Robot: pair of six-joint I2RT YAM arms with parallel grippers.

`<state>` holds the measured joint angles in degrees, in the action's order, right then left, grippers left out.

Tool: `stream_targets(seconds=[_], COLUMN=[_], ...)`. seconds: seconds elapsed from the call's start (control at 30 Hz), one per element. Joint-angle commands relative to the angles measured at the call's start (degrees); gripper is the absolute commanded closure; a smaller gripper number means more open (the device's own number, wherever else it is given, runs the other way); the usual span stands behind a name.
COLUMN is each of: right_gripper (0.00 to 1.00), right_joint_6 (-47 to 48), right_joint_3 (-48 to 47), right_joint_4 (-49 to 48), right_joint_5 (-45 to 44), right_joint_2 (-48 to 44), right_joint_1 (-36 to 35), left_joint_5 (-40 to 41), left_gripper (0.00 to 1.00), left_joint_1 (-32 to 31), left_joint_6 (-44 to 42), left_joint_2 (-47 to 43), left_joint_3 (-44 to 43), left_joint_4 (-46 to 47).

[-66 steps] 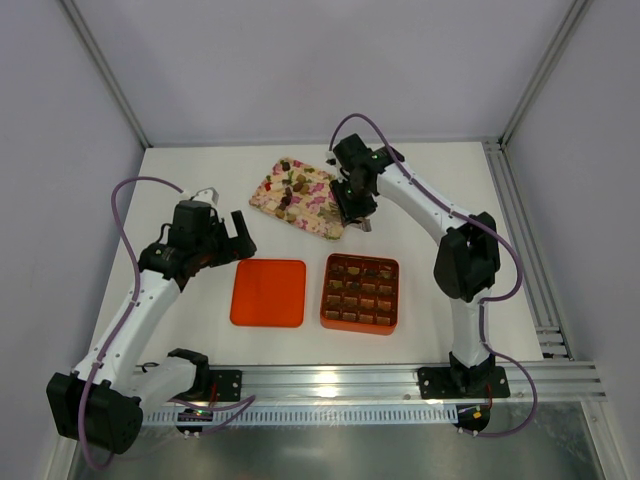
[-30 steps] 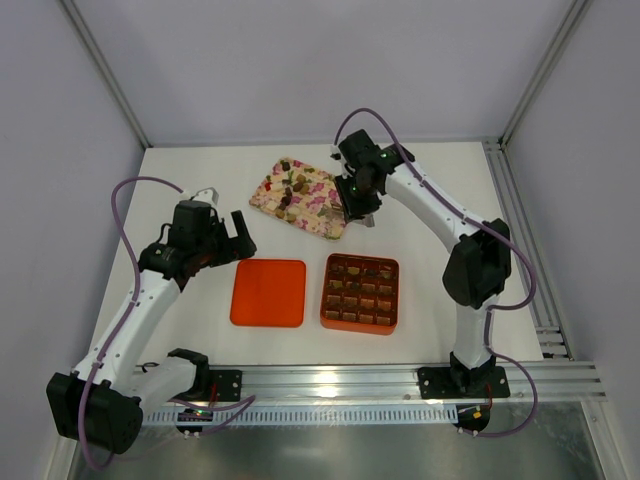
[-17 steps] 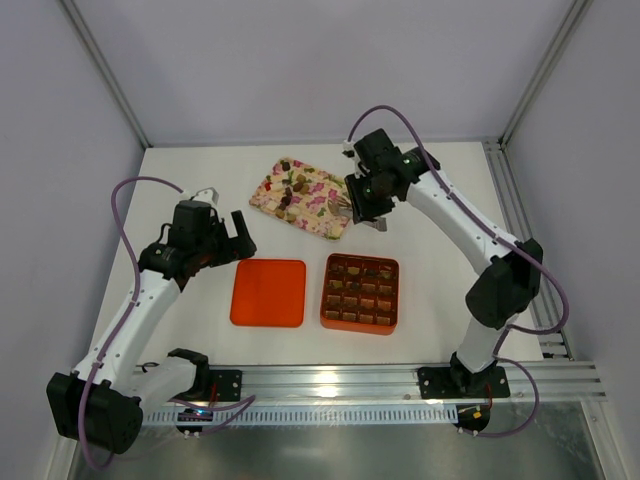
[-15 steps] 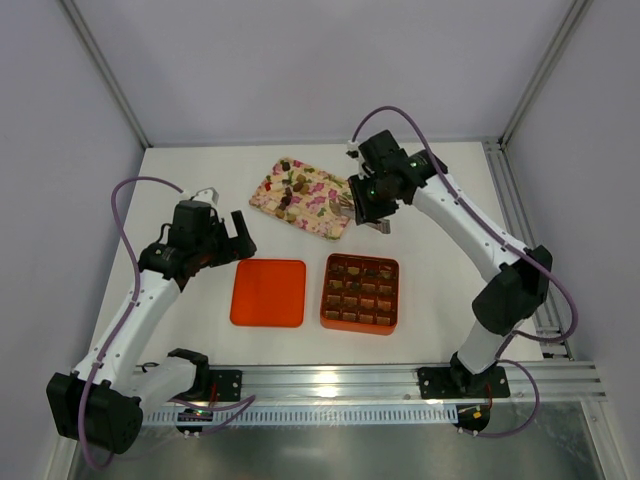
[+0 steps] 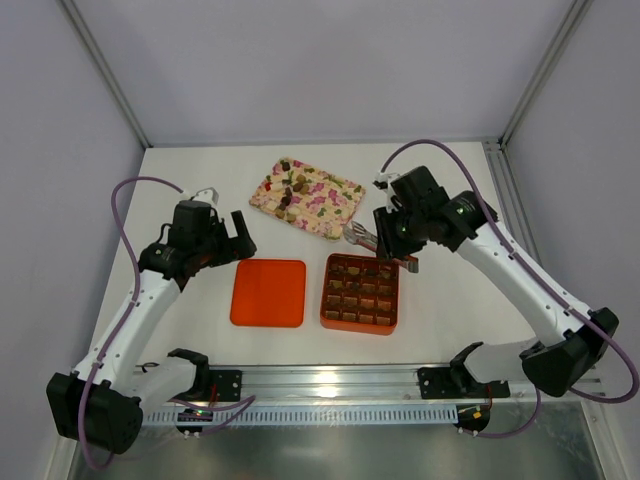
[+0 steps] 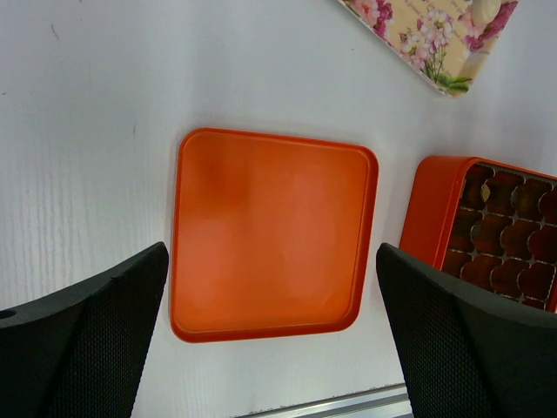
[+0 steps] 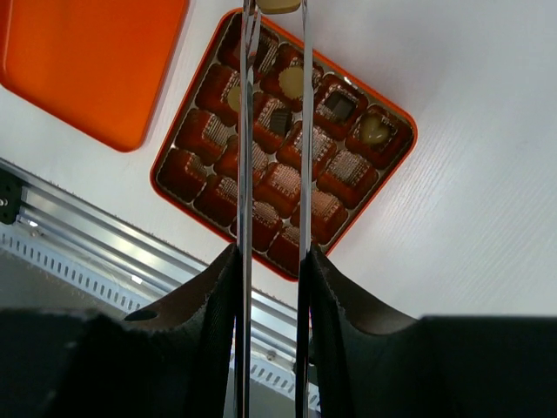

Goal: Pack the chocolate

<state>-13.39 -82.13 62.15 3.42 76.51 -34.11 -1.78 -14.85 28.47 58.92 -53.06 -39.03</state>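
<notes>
Right fingers (image 7: 213,300) are clamped on metal tongs (image 7: 245,148). The blades run out close together and pinch one tan chocolate (image 7: 278,4) at their tips. That lump hangs just past the 11 o'clock corner of the orange box (image 5: 358,328), between the box and the floral tray (image 5: 320,210).

The box sits on the table (image 5: 200,170), its grid mostly bare. A few cells toward 12 to 2 o'clock in the right wrist view hold pieces (image 7: 338,104), tan and dark. More loose lumps (image 5: 290,190) lie on the tray, at 11 o'clock from the box.

The orange lid (image 6: 270,235) lies flat at 9 o'clock of the box, just apart from it. Left fingers (image 6: 96,340) are spread wide, gripping nothing, hovering above the lid.
</notes>
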Motion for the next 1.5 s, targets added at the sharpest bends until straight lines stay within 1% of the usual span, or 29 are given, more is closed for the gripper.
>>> stream_targets(seconds=[0.0, 0.37, 0.9, 1.2, 1.47], right_gripper=[0.63, 0.62, 0.62, 0.62, 0.62], right_joint_6=[-2.34, -6.12, -7.18, -8.58, -10.34], right_joint_3=[2.93, 10.93, 13.66, 16.74, 20.52], right_joint_4=[0.07, 1.92, 3.06, 4.29, 3.15], right_joint_5=[0.01, -2.01, -2.89, -2.81, -2.63], right_joint_2=[-5.31, -14.36, -16.92, -19.55, -21.05], right_joint_1=[-2.18, -5.62, -6.23, -6.85, -7.82], left_joint_5=[0.02, 0.29, 0.46, 0.38, 0.29], left_gripper=[0.00, 0.00, 0.00, 0.00, 0.00], left_joint_1=[0.35, 0.26, 0.35, 0.26, 0.26], left_joint_6=[-0.17, -0.17, -0.17, -0.17, -0.17], left_joint_2=[-0.64, -0.21, -0.12, -0.03, -0.03], left_joint_3=[-1.17, -1.17, -1.08, -1.08, -1.08], left_joint_4=[0.88, 0.97, 0.88, 0.88, 0.88])
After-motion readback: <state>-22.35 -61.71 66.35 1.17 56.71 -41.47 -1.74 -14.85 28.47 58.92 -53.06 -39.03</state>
